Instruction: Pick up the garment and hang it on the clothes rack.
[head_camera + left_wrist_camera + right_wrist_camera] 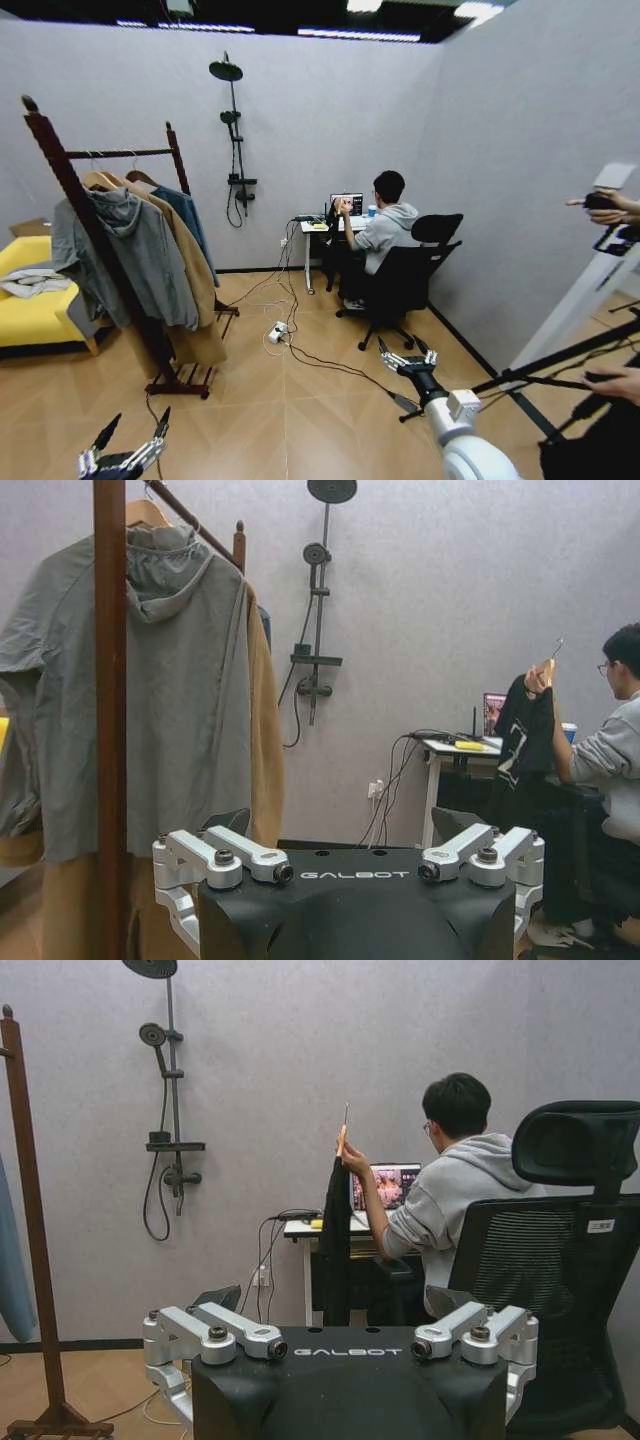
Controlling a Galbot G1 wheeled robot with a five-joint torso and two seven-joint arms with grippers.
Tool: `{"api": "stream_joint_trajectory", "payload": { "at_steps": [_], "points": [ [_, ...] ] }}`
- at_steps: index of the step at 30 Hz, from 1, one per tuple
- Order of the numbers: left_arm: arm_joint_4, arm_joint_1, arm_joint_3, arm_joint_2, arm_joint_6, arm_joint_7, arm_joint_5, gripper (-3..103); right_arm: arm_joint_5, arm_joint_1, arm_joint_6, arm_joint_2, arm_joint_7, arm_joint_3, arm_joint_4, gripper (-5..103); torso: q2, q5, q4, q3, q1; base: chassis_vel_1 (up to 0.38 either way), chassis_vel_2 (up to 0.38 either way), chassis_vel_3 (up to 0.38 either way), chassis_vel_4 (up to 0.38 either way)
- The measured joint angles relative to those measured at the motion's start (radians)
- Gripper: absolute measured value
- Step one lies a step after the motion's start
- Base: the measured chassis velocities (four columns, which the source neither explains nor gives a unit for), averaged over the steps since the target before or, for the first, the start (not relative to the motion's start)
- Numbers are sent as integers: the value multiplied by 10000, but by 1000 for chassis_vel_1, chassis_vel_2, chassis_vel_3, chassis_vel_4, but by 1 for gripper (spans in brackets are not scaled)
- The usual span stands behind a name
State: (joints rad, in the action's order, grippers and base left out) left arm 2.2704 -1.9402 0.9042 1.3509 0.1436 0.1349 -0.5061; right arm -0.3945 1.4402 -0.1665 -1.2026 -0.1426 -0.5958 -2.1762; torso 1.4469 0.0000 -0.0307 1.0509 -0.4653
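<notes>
Both sets of fingers are spread wide with nothing in them: the left gripper (128,440) sits low by the rack's base, the right gripper (406,357) is stuck out over the floor toward the desk. The garment (522,742) isn't near either one; a seated person's hand (541,678) is holding it up by its hanger (343,1135) over at the worktop (318,226), well apart from the robot. It looks thin, limp and light, so I'd guess the fabric would just slump and slide. The stiff wooden hanger seems like the place to take it. Count: one black garment, one rack (85,210) with one rail, and three coats already on it, a grey hoodie (140,250), a tan one and a blue one.
</notes>
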Motion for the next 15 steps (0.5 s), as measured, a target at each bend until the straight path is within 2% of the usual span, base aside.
{"api": "stream_joint_trajectory", "payload": {
  "at_steps": [6, 9, 10, 13, 15],
  "points": [
    [0, 0, 0, 0, 0, -1, 0, 100, 5, -45, 0, -26, 43, -1, 53, 100, 0, -3, 2, 0, 1, -312, 305, 324, -319],
    [0, 0, 0, 0, 0, 4, 0, 100, 35, -54, 1, -53, 68, 6, 57, 100, -2, 4, 2, 3, -3, -362, 366, 369, -367],
    [0, 0, 0, 0, 0, 5, 0, 100, 63, -51, 7, -59, 76, 15, 58, 100, -3, -6, -2, 2, -4, -350, 336, 388, -357],
    [1, 0, 0, 1, 0, 3, 0, 100, 84, -47, 11, -58, 83, 33, 53, 100, 1, 6, 1, -1, 1, -392, 385, 381, -363],
    [0, 0, 0, 0, 0, 2, 0, 100, 87, -58, 13, -54, 84, 51, 37, 100, -4, -1, 2, 3, -6, -359, 390, 378, -346]
  ]
}}
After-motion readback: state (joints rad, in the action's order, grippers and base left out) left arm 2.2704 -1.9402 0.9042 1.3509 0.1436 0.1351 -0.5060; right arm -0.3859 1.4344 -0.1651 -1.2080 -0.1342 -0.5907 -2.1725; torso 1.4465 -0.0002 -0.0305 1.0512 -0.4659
